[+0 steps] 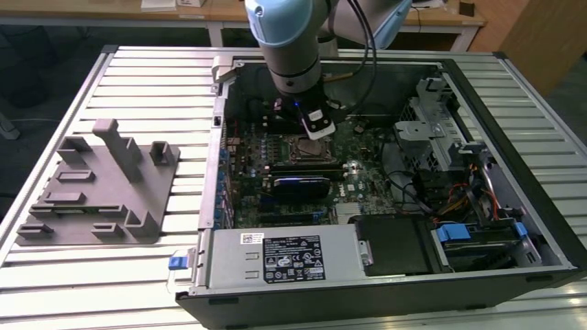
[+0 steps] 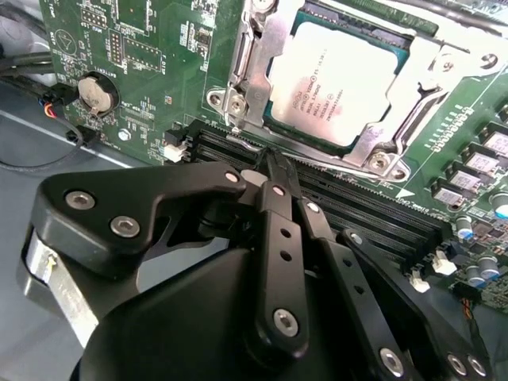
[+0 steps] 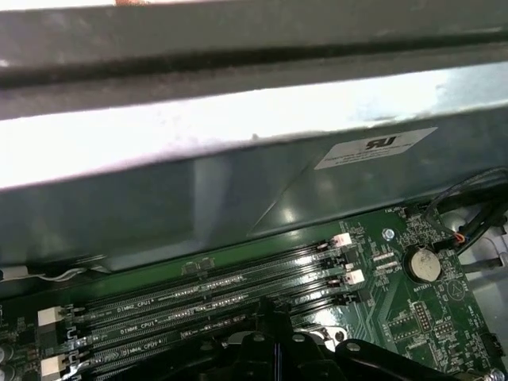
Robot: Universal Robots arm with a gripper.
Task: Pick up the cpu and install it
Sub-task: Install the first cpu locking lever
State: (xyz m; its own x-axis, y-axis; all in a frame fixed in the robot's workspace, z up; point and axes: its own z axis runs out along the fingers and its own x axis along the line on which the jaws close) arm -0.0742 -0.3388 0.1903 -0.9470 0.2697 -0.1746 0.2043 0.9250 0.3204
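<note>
The cpu (image 2: 333, 87), a flat square chip with a silvery-grey top, lies inside the metal socket frame (image 2: 274, 36) on the green motherboard. My gripper (image 2: 268, 159) hangs just off the socket's edge, over the black memory slots (image 2: 349, 206), its two black fingers closed together to a point with nothing between them. In the exterior view the gripper (image 1: 318, 132) reaches down into the open computer case, right above the socket (image 1: 307, 146). In the first wrist view the fingertips (image 3: 270, 313) sit beside the memory slots (image 3: 198, 294).
The case's metal wall (image 3: 198, 206) rises close beyond the slots. A coin battery (image 2: 97, 94) and cables lie nearby on the board. A power supply (image 1: 284, 258) and a drive cage (image 1: 440, 130) crowd the case. A grey fixture (image 1: 101, 185) stands on the slatted table at the exterior view's left.
</note>
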